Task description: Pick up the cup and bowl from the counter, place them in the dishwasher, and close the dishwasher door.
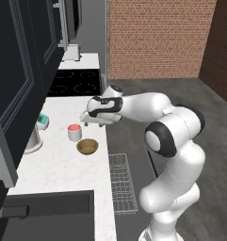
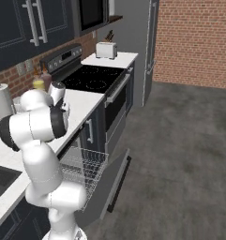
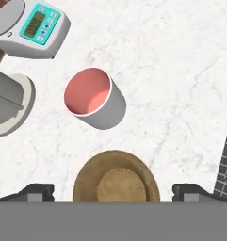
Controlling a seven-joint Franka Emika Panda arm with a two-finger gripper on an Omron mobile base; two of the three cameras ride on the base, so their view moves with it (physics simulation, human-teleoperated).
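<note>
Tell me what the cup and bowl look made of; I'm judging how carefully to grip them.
The cup looks like glazed ceramic or smooth plastic: even white outside, matte pink inside. The bowl looks like wood or brown stoneware: mottled golden-brown, dull finish. Rendering leaves both uncertain.

The cup [image 1: 75, 132], white with a pinkish-red inside, is standing upright on the counter [image 1: 58, 164]. The golden-brown bowl [image 1: 87, 146] is sitting just beside it, toward the dishwasher [image 1: 122, 183], whose door [image 2: 115, 180] is hanging open.
</note>
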